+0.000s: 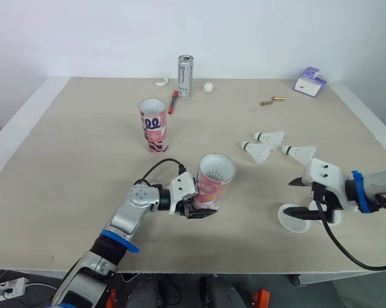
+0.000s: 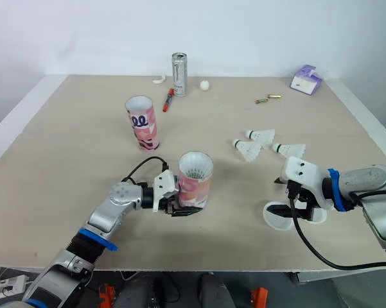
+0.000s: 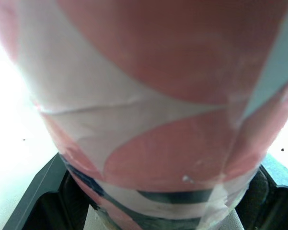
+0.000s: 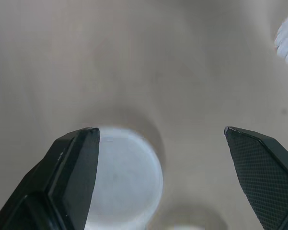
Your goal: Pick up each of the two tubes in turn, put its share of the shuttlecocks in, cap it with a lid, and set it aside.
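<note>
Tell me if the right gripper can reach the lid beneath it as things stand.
Probably yes. The right gripper is open and hangs just above the lid, with nothing between them; the loose shuttlecocks lie farther back on the table, out of the way.

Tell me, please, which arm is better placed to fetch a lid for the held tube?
The right: its gripper is open right by the lids on the table, while the left gripper is shut on the tube.

The left arm is bent inward, its hand (image 1: pixel 201 209) closed around the base of a tube (image 1: pixel 216 181). The right hand (image 1: pixel 291 196) is held low, fingers (image 4: pixel 72 177) spread wide, pointed inward.
</note>
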You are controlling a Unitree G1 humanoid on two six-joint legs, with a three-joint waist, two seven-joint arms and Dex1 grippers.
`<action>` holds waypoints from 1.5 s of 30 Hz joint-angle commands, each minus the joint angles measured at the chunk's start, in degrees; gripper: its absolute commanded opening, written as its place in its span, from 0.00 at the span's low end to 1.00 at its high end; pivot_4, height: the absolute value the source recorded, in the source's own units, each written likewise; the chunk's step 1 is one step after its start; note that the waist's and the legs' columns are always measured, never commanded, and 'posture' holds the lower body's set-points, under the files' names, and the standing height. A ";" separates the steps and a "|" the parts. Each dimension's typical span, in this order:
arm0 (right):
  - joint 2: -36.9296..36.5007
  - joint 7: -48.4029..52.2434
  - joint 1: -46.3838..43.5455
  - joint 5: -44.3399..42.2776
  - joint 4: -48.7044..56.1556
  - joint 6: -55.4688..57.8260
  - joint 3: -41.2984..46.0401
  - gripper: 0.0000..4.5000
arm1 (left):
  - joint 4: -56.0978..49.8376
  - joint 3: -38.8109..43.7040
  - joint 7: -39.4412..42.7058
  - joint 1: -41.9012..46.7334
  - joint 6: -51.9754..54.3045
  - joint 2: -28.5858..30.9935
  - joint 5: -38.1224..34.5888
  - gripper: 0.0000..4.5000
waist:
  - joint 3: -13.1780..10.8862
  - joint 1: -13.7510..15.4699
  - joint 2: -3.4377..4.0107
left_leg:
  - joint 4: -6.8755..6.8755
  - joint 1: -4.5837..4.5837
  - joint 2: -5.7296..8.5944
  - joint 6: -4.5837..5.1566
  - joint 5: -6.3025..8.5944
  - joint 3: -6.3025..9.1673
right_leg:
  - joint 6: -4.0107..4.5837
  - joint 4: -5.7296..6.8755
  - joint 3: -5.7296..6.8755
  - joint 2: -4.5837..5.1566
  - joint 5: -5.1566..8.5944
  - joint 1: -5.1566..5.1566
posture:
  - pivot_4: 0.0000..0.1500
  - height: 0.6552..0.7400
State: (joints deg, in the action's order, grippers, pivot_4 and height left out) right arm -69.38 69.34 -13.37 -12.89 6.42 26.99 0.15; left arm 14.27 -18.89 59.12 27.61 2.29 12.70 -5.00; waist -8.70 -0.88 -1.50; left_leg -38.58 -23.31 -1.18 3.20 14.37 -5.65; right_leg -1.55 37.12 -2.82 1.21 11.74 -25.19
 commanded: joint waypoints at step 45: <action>2.73 8.80 -11.68 9.80 -3.18 -14.08 -7.84 0.04 | 6.26 -3.44 4.20 0.88 2.74 0.89 0.26 0.78 | 0.03 -0.11 0.05 | -0.05 0.15 -0.02 0.00 -0.01 -0.05 | -0.18 -0.01 0.04 0.00 0.06 0.11 | 1.00 1.00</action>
State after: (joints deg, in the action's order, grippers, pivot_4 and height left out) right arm -66.20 77.44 -24.09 -0.78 0.18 12.94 -11.26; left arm 17.49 -20.52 63.14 29.48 2.80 12.65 -6.77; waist -8.67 -0.99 -1.45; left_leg -38.63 -23.16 -1.20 3.20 14.37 -5.70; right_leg -1.73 37.11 -2.78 1.21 11.80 -25.08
